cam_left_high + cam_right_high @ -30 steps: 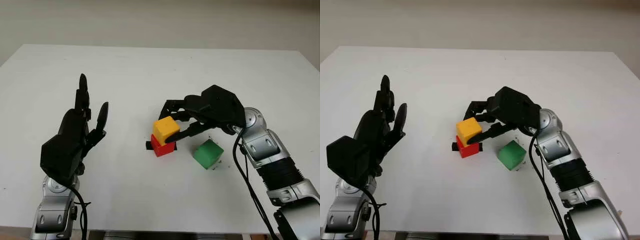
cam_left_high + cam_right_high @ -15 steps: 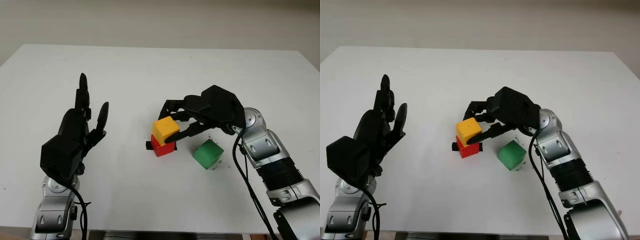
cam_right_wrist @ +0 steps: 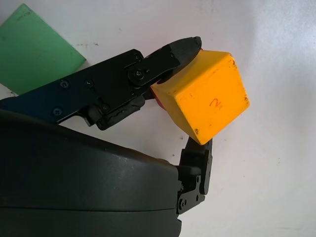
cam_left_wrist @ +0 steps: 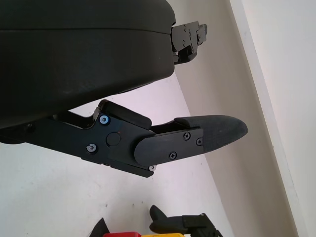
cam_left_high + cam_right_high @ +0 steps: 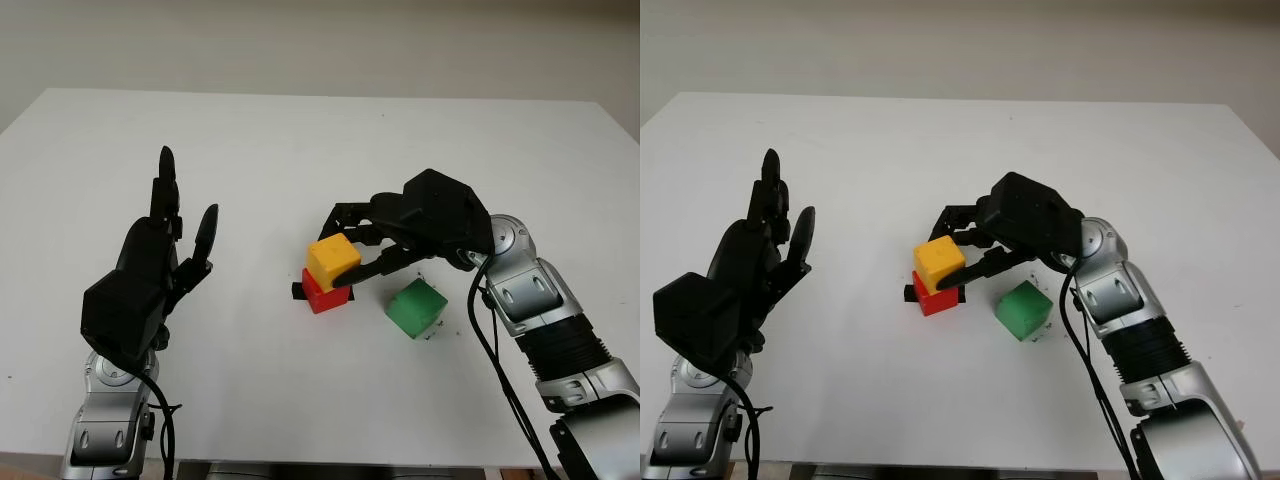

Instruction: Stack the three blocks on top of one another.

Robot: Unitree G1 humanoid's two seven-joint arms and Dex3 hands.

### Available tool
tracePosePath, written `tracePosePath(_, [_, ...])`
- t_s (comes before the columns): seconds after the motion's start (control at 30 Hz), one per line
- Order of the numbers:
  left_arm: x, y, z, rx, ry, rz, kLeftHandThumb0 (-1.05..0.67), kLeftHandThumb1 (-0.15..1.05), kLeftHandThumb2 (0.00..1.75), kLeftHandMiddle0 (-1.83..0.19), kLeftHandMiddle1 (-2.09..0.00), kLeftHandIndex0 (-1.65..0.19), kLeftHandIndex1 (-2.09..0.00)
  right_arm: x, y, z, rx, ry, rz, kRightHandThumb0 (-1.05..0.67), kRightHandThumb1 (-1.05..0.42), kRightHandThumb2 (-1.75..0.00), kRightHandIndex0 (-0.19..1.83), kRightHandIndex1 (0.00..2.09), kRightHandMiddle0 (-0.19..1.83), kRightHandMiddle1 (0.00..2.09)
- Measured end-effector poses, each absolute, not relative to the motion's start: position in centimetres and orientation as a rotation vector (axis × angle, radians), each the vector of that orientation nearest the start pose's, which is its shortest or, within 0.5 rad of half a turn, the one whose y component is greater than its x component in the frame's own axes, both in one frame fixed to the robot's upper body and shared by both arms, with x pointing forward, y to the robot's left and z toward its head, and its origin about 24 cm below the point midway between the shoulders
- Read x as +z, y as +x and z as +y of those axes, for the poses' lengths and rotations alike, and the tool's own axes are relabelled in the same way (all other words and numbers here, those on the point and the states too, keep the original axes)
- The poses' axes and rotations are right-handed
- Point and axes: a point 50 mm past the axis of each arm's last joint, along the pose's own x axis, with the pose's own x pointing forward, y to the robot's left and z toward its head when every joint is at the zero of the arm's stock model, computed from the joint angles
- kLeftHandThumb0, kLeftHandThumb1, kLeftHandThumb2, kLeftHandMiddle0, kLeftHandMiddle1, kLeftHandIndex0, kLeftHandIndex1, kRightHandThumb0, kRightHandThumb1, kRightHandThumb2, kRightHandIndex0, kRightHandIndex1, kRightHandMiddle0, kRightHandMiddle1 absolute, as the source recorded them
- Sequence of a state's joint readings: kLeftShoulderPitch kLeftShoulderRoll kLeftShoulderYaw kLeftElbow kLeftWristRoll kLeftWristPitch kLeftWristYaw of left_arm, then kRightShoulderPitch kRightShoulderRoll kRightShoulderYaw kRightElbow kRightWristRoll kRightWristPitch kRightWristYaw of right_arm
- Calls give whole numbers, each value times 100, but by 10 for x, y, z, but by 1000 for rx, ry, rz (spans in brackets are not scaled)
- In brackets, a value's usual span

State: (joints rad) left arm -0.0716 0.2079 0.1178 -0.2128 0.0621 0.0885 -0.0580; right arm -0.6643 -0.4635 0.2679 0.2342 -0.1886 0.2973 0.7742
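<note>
Right robot hand [image 5: 355,252] pinching yellow block [image 5: 332,258], sitting crooked on red block [image 5: 322,293], about to let go of it. Green block [image 5: 416,307] waiting just beside. Left robot hand [image 5: 165,250] open, well apart.

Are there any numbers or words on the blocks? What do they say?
"2": on a face of the yellow block, between the right hand's fingers.
Faint marks near a corner of the green block: too small to read.
Red block: none to be seen.
</note>
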Motion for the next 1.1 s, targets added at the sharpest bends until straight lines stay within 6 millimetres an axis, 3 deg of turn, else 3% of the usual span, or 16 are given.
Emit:
tracePosePath(0.2, [110, 262, 201, 46, 276, -197, -73, 105, 59, 19, -3, 19, 0, 138, 344, -143, 831, -797, 162, -73, -86, -6, 4, 3, 5, 46])
tracePosePath(0.5, [110, 262, 201, 40, 279, -196, -73, 105, 61, 19, -2, 19, 0, 136, 343, -145, 888, -827, 163, -84, -87, -5, -12, 1, -9, 27])
tracePosePath(0.7, [111, 262, 201, 38, 280, -201, -72, 105, 60, 19, -3, 19, 0, 141, 343, -150, 899, -797, 160, -81, -89, -6, -18, 1, -13, 20])
tracePosePath(0.93, [110, 262, 201, 43, 282, -200, -75, 105, 59, 19, -3, 19, 0, 184, 348, -178, 785, -727, 104, -70, -90, -6, -19, 1, -5, 17])
tracePosePath(1.1, [110, 262, 201, 42, 282, -198, -74, 105, 60, 19, -4, 19, 0, 215, 343, -199, 734, -835, -36, -73, -90, -5, -14, 5, 6, 18])
